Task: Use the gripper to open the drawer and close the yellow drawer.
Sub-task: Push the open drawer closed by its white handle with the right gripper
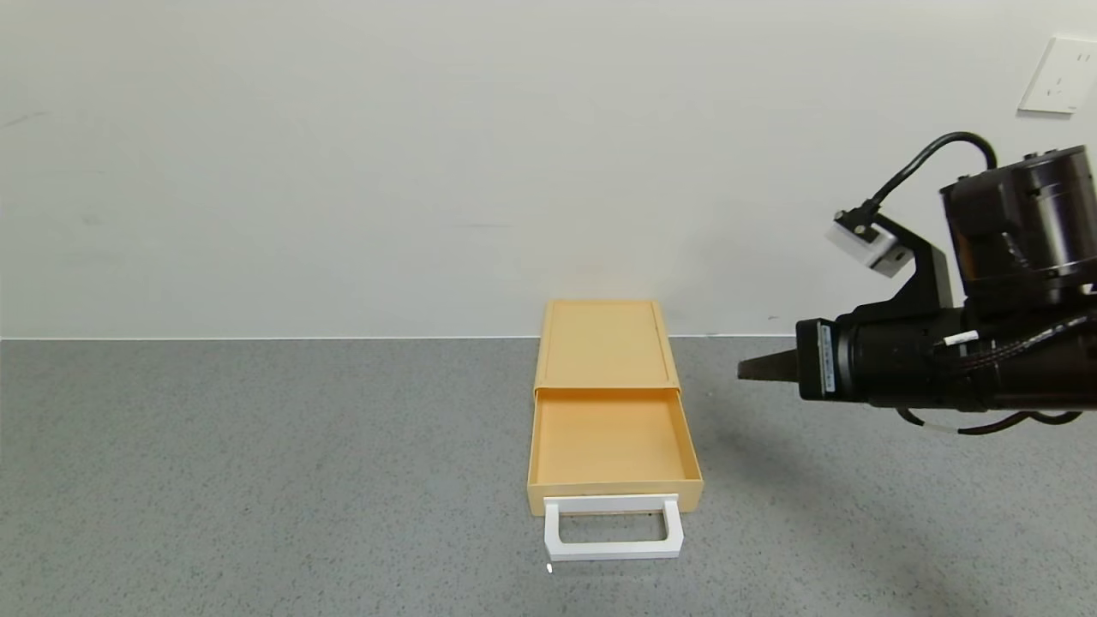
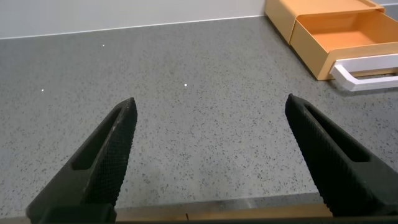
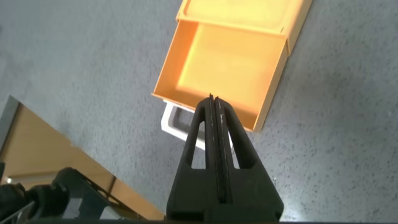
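The mustard-yellow drawer box [image 1: 605,343] lies on the grey table, its back against the wall. Its tray [image 1: 610,446] is pulled out toward me and is empty, with the white loop handle [image 1: 614,530] at the front. My right gripper [image 1: 744,369] hangs in the air to the right of the box, pointing left, shut and empty. In the right wrist view its tip [image 3: 212,99] is over the tray's front wall [image 3: 205,102], with the handle [image 3: 176,121] partly hidden behind it. My left gripper [image 2: 210,109] is open and empty, well above bare table; the open tray [image 2: 345,34] shows at its far side.
The grey speckled table [image 1: 257,471] runs to a pale wall. A white wall socket [image 1: 1058,75] is at the upper right. The table's front edge [image 2: 205,208] with a wooden strip shows in the left wrist view.
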You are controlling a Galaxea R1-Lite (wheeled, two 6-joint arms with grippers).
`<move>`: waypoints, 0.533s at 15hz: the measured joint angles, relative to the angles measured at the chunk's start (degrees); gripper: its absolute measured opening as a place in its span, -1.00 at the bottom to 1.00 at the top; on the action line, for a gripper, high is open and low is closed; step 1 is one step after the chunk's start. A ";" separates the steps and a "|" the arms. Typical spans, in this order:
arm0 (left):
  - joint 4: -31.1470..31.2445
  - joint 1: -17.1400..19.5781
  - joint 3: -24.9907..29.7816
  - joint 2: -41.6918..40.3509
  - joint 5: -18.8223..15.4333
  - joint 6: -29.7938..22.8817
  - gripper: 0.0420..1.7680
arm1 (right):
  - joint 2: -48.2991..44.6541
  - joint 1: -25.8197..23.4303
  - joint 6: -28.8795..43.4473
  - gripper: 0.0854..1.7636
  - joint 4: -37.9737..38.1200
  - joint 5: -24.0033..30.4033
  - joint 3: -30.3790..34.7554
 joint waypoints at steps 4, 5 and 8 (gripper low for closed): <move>0.00 0.00 0.00 0.00 0.00 -0.04 0.94 | -1.33 -3.99 0.00 -0.96 -6.08 3.28 2.97; -0.05 0.00 0.00 0.00 0.00 -0.04 0.94 | -1.41 -4.46 0.05 -0.96 -6.80 3.46 3.61; -0.02 0.00 0.00 0.00 0.00 0.02 0.94 | -1.49 -4.88 0.05 -0.96 -6.80 3.55 4.13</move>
